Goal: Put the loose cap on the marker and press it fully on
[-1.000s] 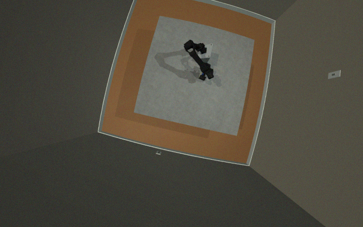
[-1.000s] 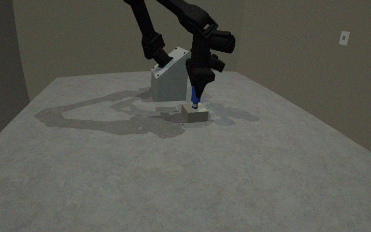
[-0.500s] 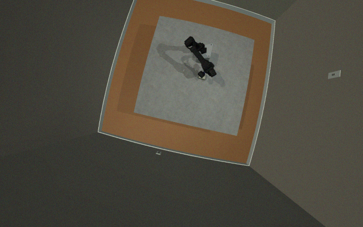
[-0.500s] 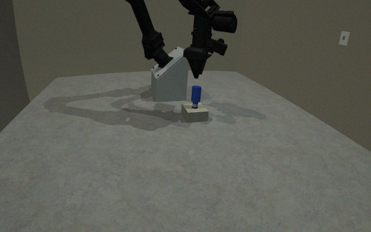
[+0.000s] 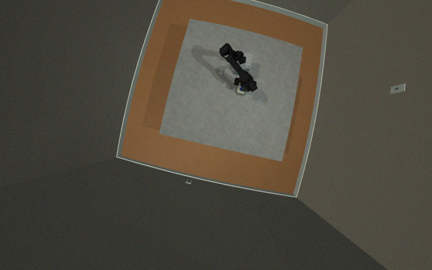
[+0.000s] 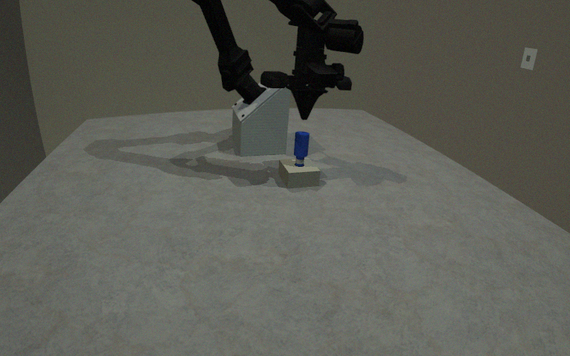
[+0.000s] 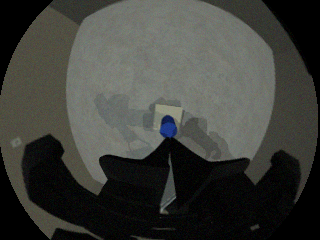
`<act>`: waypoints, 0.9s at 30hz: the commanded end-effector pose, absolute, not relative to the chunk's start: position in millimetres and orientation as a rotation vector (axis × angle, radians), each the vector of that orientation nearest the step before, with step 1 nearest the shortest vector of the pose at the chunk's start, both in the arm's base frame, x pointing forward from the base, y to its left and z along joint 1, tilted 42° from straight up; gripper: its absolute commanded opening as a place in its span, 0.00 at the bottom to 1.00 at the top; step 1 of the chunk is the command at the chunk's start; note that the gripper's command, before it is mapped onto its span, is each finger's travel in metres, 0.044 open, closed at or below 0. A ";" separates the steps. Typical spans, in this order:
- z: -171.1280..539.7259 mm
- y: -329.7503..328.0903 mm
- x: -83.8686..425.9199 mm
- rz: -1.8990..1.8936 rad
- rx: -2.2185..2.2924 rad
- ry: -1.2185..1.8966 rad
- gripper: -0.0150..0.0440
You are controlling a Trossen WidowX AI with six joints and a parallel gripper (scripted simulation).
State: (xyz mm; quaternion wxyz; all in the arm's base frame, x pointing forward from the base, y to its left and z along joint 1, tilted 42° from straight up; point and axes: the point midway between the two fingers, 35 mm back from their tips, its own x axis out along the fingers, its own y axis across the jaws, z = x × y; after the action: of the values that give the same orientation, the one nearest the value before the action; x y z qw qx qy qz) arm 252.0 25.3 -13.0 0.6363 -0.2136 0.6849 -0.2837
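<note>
The cream holder block (image 5: 240, 92) (image 6: 304, 179) (image 7: 161, 109) sits on the grey table, with the marker upright in it. The blue cap (image 6: 301, 144) (image 7: 168, 130) is on top of the marker, upright. Below the cap a short pale band of the marker (image 6: 299, 161) shows above the block. Whether the cap is clicked fully on cannot be told. My gripper (image 6: 304, 119) (image 7: 169, 140) is shut and empty, pointing down, with its tips a little above the cap and apart from it. In the top view the arm hides the fingertips.
The arm's pale wedge-shaped base stand (image 5: 250, 58) (image 6: 264, 132) stands behind the holder block in the exterior view. The arm arches from it over the grey table top (image 5: 219, 121) (image 6: 269, 259). Shadows of the arm fall around the block.
</note>
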 end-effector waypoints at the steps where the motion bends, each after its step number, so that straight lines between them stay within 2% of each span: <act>1: -13.4 24.4 251.6 -0.691 -0.449 1.539 0.25; 27: -37.7 2.8 248.4 -0.692 -0.449 1.539 0.25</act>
State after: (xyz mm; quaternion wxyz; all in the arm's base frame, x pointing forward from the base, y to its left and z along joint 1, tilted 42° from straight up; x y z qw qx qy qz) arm 249.8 6.7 -34.0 0.6448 -0.1923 0.6747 -0.3034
